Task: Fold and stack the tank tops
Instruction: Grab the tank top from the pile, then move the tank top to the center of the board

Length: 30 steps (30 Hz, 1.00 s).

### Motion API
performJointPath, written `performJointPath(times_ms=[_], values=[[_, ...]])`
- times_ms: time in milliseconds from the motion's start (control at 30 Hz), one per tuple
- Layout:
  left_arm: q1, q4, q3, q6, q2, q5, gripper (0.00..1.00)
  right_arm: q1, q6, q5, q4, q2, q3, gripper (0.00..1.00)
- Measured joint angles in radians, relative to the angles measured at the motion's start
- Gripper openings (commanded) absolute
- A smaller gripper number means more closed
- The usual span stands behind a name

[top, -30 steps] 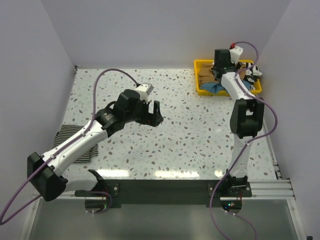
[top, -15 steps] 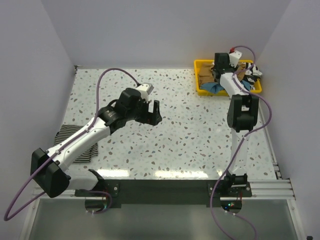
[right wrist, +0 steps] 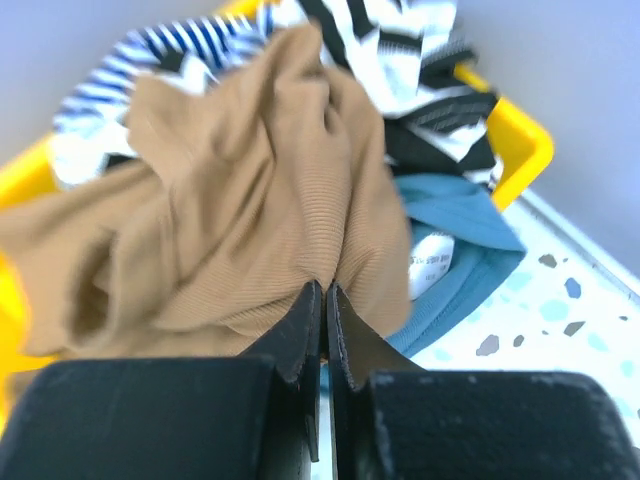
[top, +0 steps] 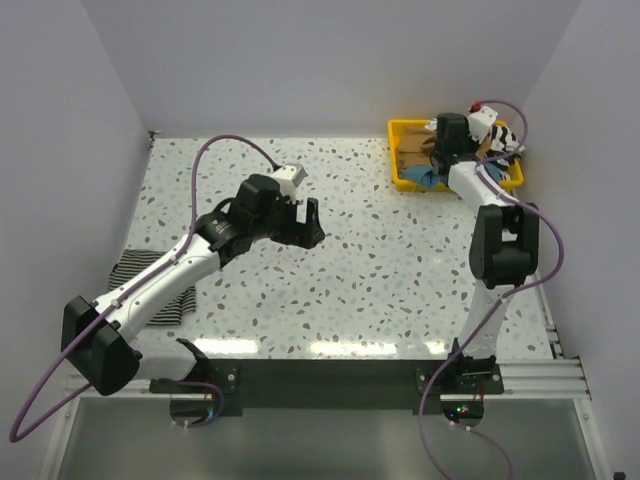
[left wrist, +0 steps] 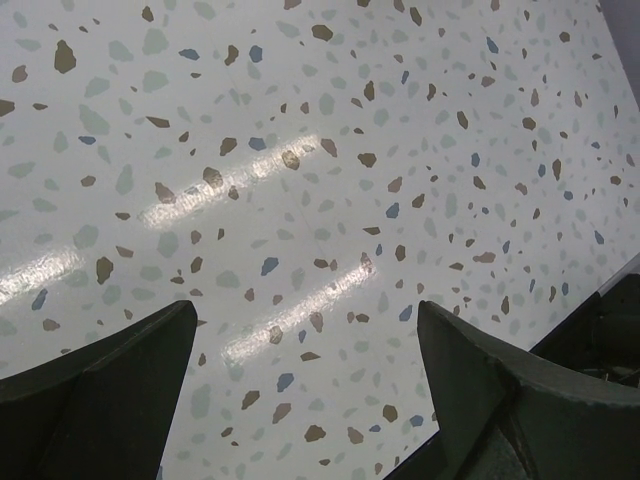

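At the far left, a striped tank top [top: 130, 265] lies flat on the table [top: 380, 280] near its front edge, partly under the left arm. A low sweep of that arm could drag it or undo its fold. The left gripper [left wrist: 305, 390] hovers over bare tabletop near the middle, jaws spread wide and holding nothing. At the far right, the right gripper [right wrist: 322, 300] has its jaws pressed together on a ridge of the tan tank top [right wrist: 230, 200], which lies heaped in the yellow tray [top: 393, 150]. The pinch looks thin, so the cloth may slip out on lifting. The tan top also lies tangled over a blue top [right wrist: 455, 235] and a black-and-white striped top [right wrist: 400, 40], so a pull could haul these out too or tip the tray.
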Motion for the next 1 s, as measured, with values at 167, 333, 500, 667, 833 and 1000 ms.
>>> performJointPath(times_ms=[167, 333, 500, 667, 833, 1000], values=[[0.0, 0.008, 0.0, 0.0, 0.0, 0.007, 0.96, 0.07, -0.052, 0.054, 0.088, -0.175, -0.08, 0.0], [0.002, 0.012, 0.0, -0.011, -0.002, -0.018, 0.96, 0.228, -0.114, 0.076, 0.125, -0.336, -0.094, 0.0], [0.075, 0.017, -0.013, -0.07, -0.045, -0.066, 0.96, 0.401, -0.126, 0.067, 0.093, -0.502, -0.095, 0.0], [0.214, 0.016, -0.056, -0.134, -0.129, -0.111, 0.96, 0.558, -0.079, 0.061, 0.029, -0.686, -0.173, 0.0], [0.229, 0.034, -0.074, -0.162, -0.138, -0.113, 0.95, 0.631, 0.008, 0.042, -0.043, -0.76, -0.293, 0.46], [0.224, 0.119, -0.177, -0.192, -0.068, -0.023, 0.86, 0.607, 0.081, 0.037, -0.177, -0.708, -0.386, 0.67]])
